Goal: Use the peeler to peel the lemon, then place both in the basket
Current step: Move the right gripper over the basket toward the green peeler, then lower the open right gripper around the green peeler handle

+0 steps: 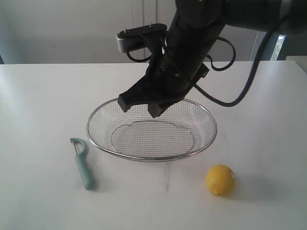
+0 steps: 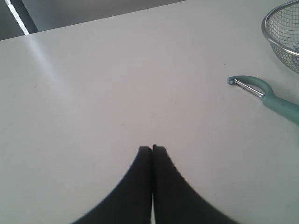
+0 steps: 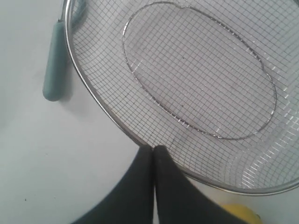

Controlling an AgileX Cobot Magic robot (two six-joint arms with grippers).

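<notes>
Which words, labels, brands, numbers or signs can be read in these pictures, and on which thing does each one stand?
No text can be read in any view.
Small round yellow lemon: a small reddish sticker at its edge, too small and blurred to read.
Pale teal-green hand peeler: no marking visible.
Silver wire mesh basket: no marking visible.

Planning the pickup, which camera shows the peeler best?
Exterior view: the whole peeler lies unobstructed. Left wrist view cuts off its handle; right wrist view shows mostly handle, head behind the basket rim.
</notes>
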